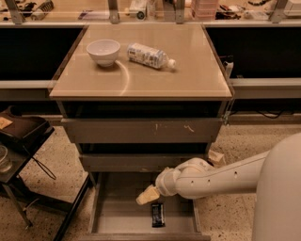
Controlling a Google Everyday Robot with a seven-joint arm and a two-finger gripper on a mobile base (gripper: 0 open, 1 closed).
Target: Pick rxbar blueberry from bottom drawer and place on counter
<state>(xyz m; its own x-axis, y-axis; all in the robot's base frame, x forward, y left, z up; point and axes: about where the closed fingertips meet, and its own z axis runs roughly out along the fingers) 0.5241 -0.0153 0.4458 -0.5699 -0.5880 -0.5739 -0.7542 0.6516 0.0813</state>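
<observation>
**My gripper over the open drawer, bar on the tray floor**

My gripper hangs low at the front of the cabinet, over the pulled-out bottom drawer, w/ its pale tip angled down and to the left. Can't tell how far open it is. My white arm comes in from the right, crossing just below the middle drawer front.

The rxbar blueberry lies flat on the drawer's grey floor, near the front edge, approx. mid-width. It sits just below and to the right of the gripper tip and looks apart from it, so it is not in my grip. Long side runs front to back.

Up top, the counter carries a white bowl at back left. Just beside it on the right is a clear bottle on its side, cap end pointing right. The top drawer front, scratched right of center, is shut.

Behind the counter runs a cluttered shelf w/ metal posts. At left, a black cart stands on the speckled floor, w/ a glass on its top.
</observation>
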